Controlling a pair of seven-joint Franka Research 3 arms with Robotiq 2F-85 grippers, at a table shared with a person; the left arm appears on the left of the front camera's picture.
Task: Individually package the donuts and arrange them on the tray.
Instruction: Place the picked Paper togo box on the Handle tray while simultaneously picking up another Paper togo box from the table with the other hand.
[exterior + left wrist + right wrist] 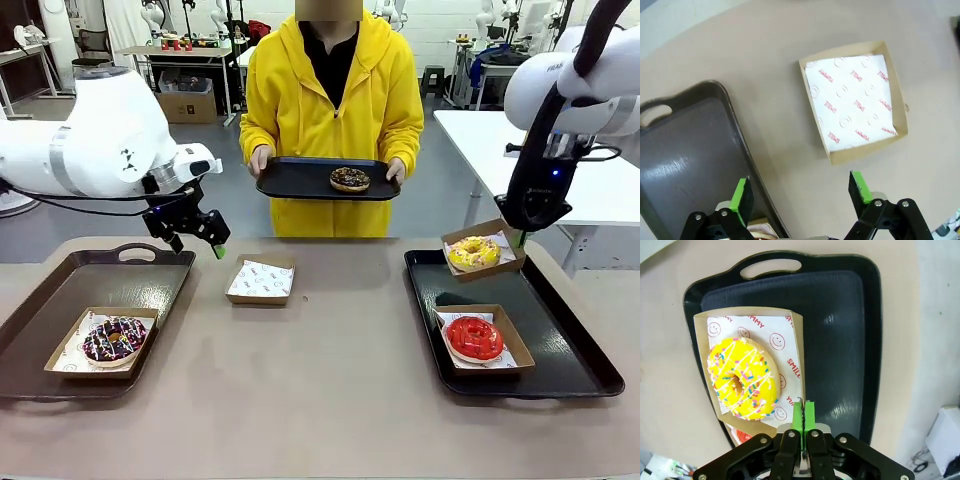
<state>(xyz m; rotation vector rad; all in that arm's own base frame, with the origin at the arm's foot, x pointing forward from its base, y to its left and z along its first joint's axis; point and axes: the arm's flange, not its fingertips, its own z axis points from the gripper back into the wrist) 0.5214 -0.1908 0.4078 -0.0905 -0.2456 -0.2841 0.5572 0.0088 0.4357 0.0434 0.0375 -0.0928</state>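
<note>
My right gripper [520, 237] [804, 410] is shut on the rim of a cardboard box [500, 232] [796, 347]. That box holds the yellow sprinkled donut [474, 251] [742, 378] and hangs tilted over the far end of the right black tray [560, 330] [840, 340]. On that tray a red donut [473, 337] sits in its own box. A dark sprinkled donut [113, 339] lies boxed on the left tray [60, 280] [690, 165]. My left gripper [198, 244] [801, 190] hangs open above the table between that tray and an empty lined box [260, 281] [855, 107].
A person in a yellow hoodie stands at the far side and holds out a black tray [300, 180] with a chocolate donut [350, 179] on it. The near middle of the table [320, 400] is bare.
</note>
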